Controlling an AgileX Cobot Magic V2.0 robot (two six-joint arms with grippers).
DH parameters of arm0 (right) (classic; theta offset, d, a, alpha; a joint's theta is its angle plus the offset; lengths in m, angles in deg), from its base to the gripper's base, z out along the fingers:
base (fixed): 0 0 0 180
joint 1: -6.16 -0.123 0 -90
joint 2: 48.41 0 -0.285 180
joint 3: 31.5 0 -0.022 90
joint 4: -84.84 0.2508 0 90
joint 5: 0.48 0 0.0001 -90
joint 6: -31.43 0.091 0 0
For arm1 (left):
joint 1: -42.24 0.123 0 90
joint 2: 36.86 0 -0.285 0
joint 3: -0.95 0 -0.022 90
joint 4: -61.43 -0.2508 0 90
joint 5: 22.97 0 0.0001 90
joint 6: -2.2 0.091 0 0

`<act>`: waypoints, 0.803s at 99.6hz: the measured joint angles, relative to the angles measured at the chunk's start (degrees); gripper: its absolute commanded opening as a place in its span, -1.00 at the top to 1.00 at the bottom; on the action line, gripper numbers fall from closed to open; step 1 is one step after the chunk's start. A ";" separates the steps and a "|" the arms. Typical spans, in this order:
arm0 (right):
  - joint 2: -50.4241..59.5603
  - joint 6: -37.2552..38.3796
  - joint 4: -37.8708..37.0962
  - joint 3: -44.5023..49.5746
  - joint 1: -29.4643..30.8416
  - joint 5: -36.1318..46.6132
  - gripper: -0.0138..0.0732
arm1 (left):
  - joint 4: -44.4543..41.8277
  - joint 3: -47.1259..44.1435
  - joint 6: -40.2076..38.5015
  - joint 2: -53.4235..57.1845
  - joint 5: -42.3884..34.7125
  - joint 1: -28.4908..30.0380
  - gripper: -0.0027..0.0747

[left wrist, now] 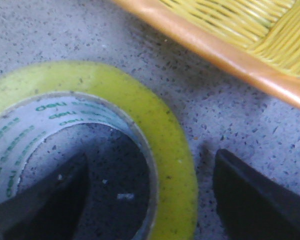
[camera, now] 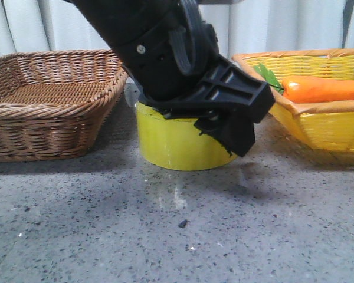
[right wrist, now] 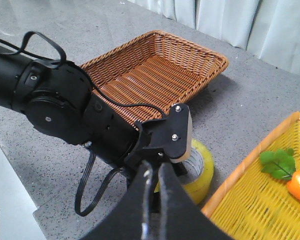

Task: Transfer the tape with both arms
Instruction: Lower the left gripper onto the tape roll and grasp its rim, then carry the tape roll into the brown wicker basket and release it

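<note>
The tape [camera: 176,141] is a wide yellow roll lying flat on the grey table between two baskets. It also shows in the left wrist view [left wrist: 155,125] with its white "deli" core, and in the right wrist view [right wrist: 202,167]. My left gripper [left wrist: 150,195] is open and straddles the roll's wall: one finger [left wrist: 45,200] is inside the core, the other finger [left wrist: 255,200] is outside. In the front view the left arm [camera: 183,65] covers the roll's top. My right gripper [right wrist: 154,172] is shut and empty, held high above the left arm.
A brown wicker basket [camera: 47,100] stands left of the tape. A yellow basket [camera: 324,127] stands right of it and holds an orange carrot [camera: 321,89] with green leaves. Its orange rim [left wrist: 215,50] lies close to the left gripper's outer finger.
</note>
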 measured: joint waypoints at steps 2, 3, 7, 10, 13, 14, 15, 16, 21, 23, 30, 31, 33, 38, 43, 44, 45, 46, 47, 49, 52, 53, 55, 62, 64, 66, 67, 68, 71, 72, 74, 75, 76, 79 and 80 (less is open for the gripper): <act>0.00 0.00 0.00 0.00 0.00 0.00 0.85 | -0.05 0.00 0.00 -0.25 -0.23 0.00 -0.09; 0.00 0.00 0.00 0.00 0.00 0.00 0.85 | -0.05 0.00 0.00 -0.25 -0.23 0.00 -0.06; 0.00 0.00 0.00 0.00 0.00 -0.12 0.85 | -0.16 0.08 0.00 -0.47 -0.36 0.00 0.03; 0.00 0.00 0.00 0.00 0.00 -0.32 0.85 | -0.32 0.22 0.00 -0.62 -0.61 0.00 0.13; 0.00 0.00 0.00 0.00 0.00 -0.35 0.85 | -0.44 0.22 0.04 -0.75 -0.62 0.00 0.21; 0.00 0.00 0.00 0.00 0.00 -0.35 0.85 | -0.44 0.22 0.04 -0.83 -0.75 0.00 0.23; 0.00 0.00 0.00 0.00 0.00 -0.48 0.85 | -0.44 0.24 0.04 -0.83 -0.75 0.00 0.27; 0.00 0.00 0.00 0.00 0.00 -0.46 0.85 | -0.52 0.36 0.04 -0.94 -0.75 0.00 0.29; 0.00 0.00 0.00 0.00 0.00 -0.68 0.85 | -0.52 0.35 0.14 -0.97 -0.98 0.00 0.44; 0.00 0.00 0.00 0.00 0.00 -0.79 0.85 | -0.52 0.35 0.14 -1.00 -1.10 0.00 0.50; 0.00 0.00 0.00 0.00 0.00 -1.16 0.85 | -0.41 0.46 0.14 -1.10 -1.27 0.00 0.69; 0.00 0.00 0.00 0.00 0.00 -1.31 0.85 | -0.39 0.46 0.14 -1.10 -1.27 0.00 0.73; 0.00 0.00 0.00 0.00 0.00 -1.32 0.85 | -0.28 0.46 0.14 -1.10 -1.27 0.00 0.78; 0.00 0.00 0.00 0.00 0.00 -1.58 0.85 | -0.27 0.46 0.14 -1.10 -1.27 0.00 0.90; 0.00 0.00 0.00 0.00 0.00 -1.58 0.85 | -0.27 0.46 0.14 -1.10 -1.16 0.00 0.98; 0.00 0.00 0.00 0.00 0.00 -1.58 0.85 | -0.18 0.46 0.14 -1.10 -1.16 0.00 0.98; 0.00 0.00 0.00 0.00 0.00 -1.61 0.85 | -0.18 0.46 0.14 -1.10 -1.16 0.00 0.98; 0.00 0.00 0.00 0.00 0.00 -1.61 0.85 | -0.14 0.46 0.14 -1.10 -1.16 0.00 0.99; 0.00 0.00 0.00 0.00 0.00 -1.61 0.85 | -0.14 0.46 0.14 -1.10 -1.16 0.00 0.98; 0.00 0.00 0.00 0.00 0.00 -1.70 0.85 | -0.04 0.46 0.14 -1.10 -1.16 0.00 0.98; 0.00 0.00 0.00 0.00 0.00 -1.70 0.85 | -0.04 0.54 0.14 -1.10 -1.16 0.00 0.98; 0.00 0.00 0.00 0.00 0.00 -1.70 0.85 | -0.04 0.54 0.14 -1.10 -1.05 0.00 0.98; 0.00 0.00 0.00 0.00 0.00 -1.70 0.85 | -0.04 0.54 0.14 -1.10 -1.05 0.00 0.98; 0.00 0.00 0.00 0.00 0.00 -1.70 0.85 | -0.04 1.10 0.04 -1.10 -0.10 0.00 0.98; 0.00 0.00 0.00 0.00 0.00 -1.70 0.85 | -0.02 1.45 0.04 -1.10 0.33 0.00 0.98; 0.00 0.00 0.00 0.00 0.00 -1.70 0.85 | 0.08 1.80 0.04 -1.22 0.76 0.00 0.98; 0.00 0.00 0.00 0.00 0.00 -1.70 0.85 | 0.08 2.07 0.04 -1.22 1.20 0.00 0.98; 0.00 0.00 0.00 0.00 0.00 -1.70 0.85 | 0.08 2.24 0.04 -1.22 1.44 0.00 0.98; 0.00 0.00 0.00 0.00 0.00 -1.70 0.85 | 0.23 2.99 -0.07 -1.22 2.91 0.00 0.98; 0.00 0.00 0.00 0.00 0.00 -1.70 0.85 | 0.12 3.39 -0.07 -1.22 3.11 0.00 0.98; 0.00 0.00 0.00 0.00 0.00 -1.70 0.85 | 0.00 4.06 -0.07 -1.22 3.83 0.00 0.98; 0.00 0.00 0.00 0.00 0.00 -1.70 0.85 | -0.11 4.30 -0.07 -1.22 4.07 0.00 0.98; 0.00 0.00 0.00 0.00 0.00 -1.70 0.85 | -0.27 4.56 -0.07 -1.22 4.60 0.00 0.98; 0.00 0.00 0.00 0.00 0.00 -1.70 0.85 | -0.94 5.82 -0.07 -1.22 5.65 0.00 0.98; 0.00 0.00 0.00 0.00 0.00 -1.70 0.85 | -1.07 6.07 -0.07 -1.22 5.93 0.00 0.98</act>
